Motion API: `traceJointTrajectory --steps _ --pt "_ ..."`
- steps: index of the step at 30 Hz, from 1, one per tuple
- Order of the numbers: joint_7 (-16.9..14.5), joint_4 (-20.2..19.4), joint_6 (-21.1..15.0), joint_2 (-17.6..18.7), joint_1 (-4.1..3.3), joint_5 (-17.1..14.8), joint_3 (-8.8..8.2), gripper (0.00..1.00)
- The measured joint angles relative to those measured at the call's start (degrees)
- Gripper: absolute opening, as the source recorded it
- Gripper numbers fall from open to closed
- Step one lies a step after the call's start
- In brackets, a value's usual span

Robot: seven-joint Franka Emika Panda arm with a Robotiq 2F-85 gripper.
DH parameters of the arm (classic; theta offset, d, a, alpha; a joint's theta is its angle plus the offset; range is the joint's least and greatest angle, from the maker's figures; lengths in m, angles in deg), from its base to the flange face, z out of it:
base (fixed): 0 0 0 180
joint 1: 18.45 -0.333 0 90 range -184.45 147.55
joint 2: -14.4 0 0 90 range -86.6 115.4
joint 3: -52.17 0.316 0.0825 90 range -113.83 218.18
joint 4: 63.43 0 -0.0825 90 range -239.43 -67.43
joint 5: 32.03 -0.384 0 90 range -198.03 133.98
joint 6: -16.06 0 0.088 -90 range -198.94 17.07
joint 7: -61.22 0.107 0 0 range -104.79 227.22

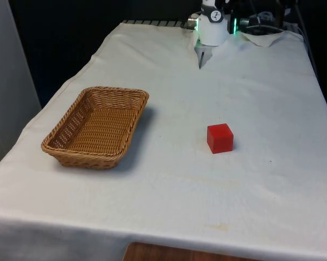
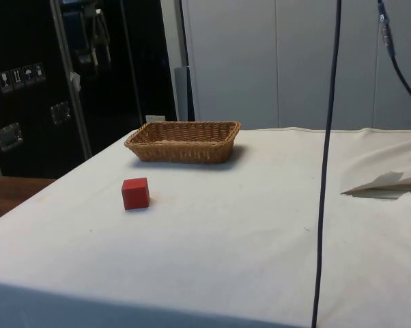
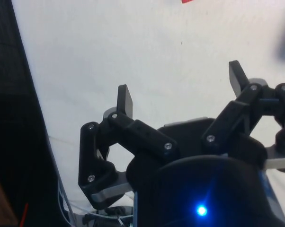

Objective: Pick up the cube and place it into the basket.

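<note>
Approach step, nothing grasped yet. End effector [image 3: 180,90] spread, empty, at counter's [image 1: 272,98] far edge. Cube [image 1: 220,138] mid-counter, well apart from basket [image 1: 96,126]. Next: descend over cube.

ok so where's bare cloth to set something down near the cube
Bare cloth lies between the basket and the red cube, and across the whole near edge of the table. More lies between the cube and the open tool. Nowhere is crowded.
</note>
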Motion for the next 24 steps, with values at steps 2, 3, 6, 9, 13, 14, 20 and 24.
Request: traceJointTrajectory --steps 2,3,6,9,13,14,20,24 --pt "-0.29 0.00 -0.06 0.00 0.00 0.00 0.00 1.00" --pt "-0.86 0.00 -0.17 0.06 0.00 0.00 0.06 1.00" --pt "-1.72 0.00 -0.29 0.17 0.00 0.00 0.17 1.00" --pt "-2.69 0.00 -0.57 0.29 0.00 0.00 0.29 1.00" --pt "-3.15 -0.06 -0.74 0.40 0.00 0.00 0.40 1.00" --pt "-3.32 -0.06 -0.80 0.46 0.00 0.06 0.40 1.00" --pt "-4.30 -0.06 -0.92 0.63 0.00 0.06 0.57 1.00" --pt "-4.41 -0.06 -0.92 0.63 0.00 0.06 0.63 1.00"
